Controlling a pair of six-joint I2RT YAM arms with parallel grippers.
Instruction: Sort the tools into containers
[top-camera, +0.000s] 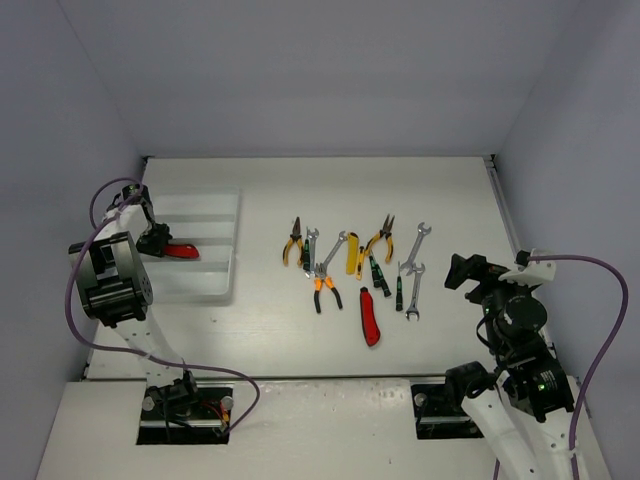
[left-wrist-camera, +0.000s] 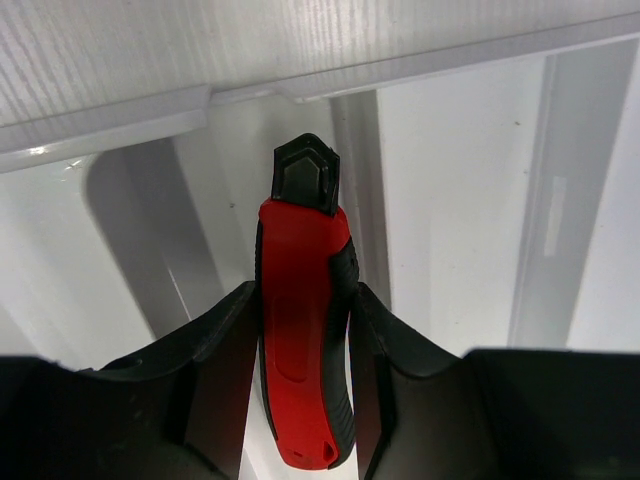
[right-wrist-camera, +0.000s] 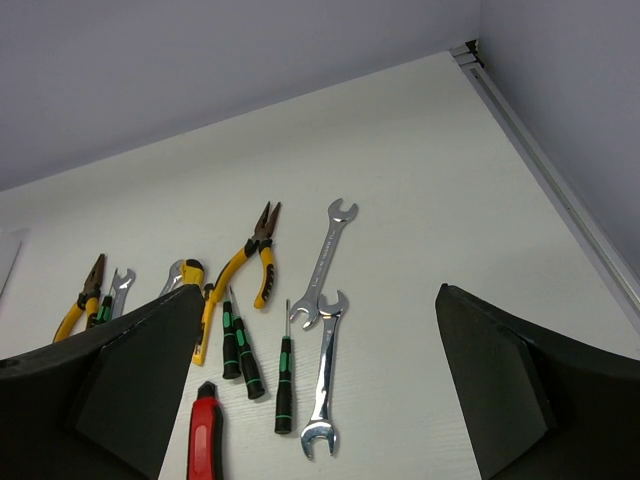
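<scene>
Left gripper (top-camera: 163, 243) over white organiser tray (top-camera: 207, 212), jaws clamped on red cutter (top-camera: 184, 251) at mid-handle. In left wrist view, fingers (left-wrist-camera: 228, 335) pressed on both flanks of red cutter (left-wrist-camera: 300, 250), black nose end out in front, pointing at the tray's outer rim. Cutter over tray interior, toward its near half; which compartment, and whether touching the floor: cannot tell. Left part of tray hidden under left arm in top view.

Right gripper (top-camera: 466, 272) well to the right of tray, above bare table (top-camera: 450, 190), jaws wide apart, nothing between them.

Remaining tools flat on table, right of tray, in a loose cluster:
- nearest tray: orange-handled pliers (top-camera: 293, 244), small wrench (top-camera: 310, 243) touching or just beside
- second orange pliers (top-camera: 321, 286), nearer the arm bases
- slanted wrench (top-camera: 333, 249), yellow cutter (top-camera: 353, 254)
- yellow-handled pliers (top-camera: 380, 238)
- black-green screwdrivers (top-camera: 379, 276), close together
- second red cutter (top-camera: 371, 318), nearest the arm bases
- farthest from tray: two silver wrenches (top-camera: 416, 244), end to end, tips nearly meeting

Right wrist view: same cluster ahead, long wrench (right-wrist-camera: 325, 250), lower wrench (right-wrist-camera: 322, 385), screwdrivers (right-wrist-camera: 285, 385), yellow pliers (right-wrist-camera: 254, 254). Near ends of tray-side tools cut off behind own left finger (right-wrist-camera: 140, 380).

Purple cables (top-camera: 600, 270) looped off both arms, well clear of tools.
</scene>
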